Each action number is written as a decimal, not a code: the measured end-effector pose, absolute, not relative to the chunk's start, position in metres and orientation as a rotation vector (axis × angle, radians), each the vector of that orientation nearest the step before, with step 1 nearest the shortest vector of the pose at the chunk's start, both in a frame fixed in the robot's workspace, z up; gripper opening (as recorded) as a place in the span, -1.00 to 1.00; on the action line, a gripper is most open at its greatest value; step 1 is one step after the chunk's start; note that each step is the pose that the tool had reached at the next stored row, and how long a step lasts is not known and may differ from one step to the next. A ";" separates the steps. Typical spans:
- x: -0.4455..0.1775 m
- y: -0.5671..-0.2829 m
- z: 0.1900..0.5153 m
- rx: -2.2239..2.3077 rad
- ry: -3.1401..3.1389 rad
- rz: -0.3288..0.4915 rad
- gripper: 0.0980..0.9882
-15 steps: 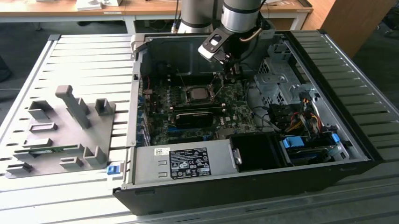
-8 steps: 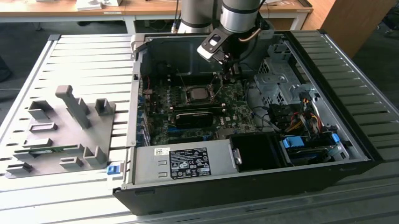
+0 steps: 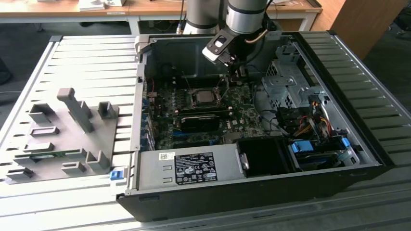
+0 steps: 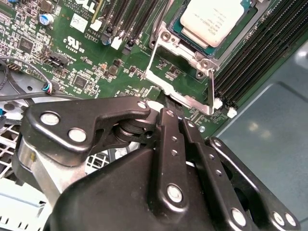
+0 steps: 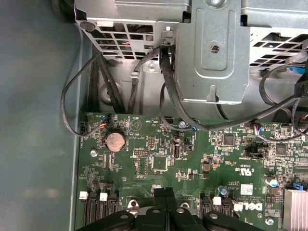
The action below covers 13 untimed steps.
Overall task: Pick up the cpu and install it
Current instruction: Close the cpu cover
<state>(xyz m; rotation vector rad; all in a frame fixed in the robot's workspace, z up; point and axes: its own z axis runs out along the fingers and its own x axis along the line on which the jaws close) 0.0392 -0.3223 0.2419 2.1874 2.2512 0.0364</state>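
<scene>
Tray: a grey tray [image 3: 64, 144] with upright blocks is laid on the slatted table [image 3: 83, 62] at the exterior view's left, beside the case.
Case: an open computer case [image 3: 257, 197] is laid on its side, and the green motherboard [image 3: 168, 120] is exposed.
Power supply sticker: a black sticker [image 3: 192, 167] covered in white print and marks is fixed at the case's near edge.
Cpu: the cpu [image 3: 204, 97] is seated in the motherboard socket. In the second wrist view, faint lines of print are seen on the silver lid of the cpu [image 4: 211, 19], and the metal load frame [image 4: 187, 50] stands open beside it.
Gripper: the gripper [image 3: 237, 74] is held over the board, toward the exterior view's right of the cpu and apart from it. In both wrist views the gripper [image 4: 168, 111] [image 5: 164, 192] is seen with fingers pressed together and nothing visible between them.
Board markings: a coin cell [image 5: 115, 140] and a small white printed label [image 5: 246, 187] are seen in the first wrist view.
Drive cage: a grey metal drive cage [image 3: 286, 82] is mounted at the right.
</scene>
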 end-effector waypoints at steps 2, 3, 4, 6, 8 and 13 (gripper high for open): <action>0.039 -0.322 0.242 2.187 2.251 0.036 -0.98; 0.038 -0.322 0.242 2.187 2.251 0.036 -0.98; 0.038 -0.322 0.242 2.187 2.251 0.036 -0.98; 0.038 -0.322 0.242 2.187 2.251 0.036 -0.98; 0.038 -0.322 0.242 2.188 2.251 0.036 -0.98; 0.033 -0.322 0.242 2.188 2.252 0.037 -0.98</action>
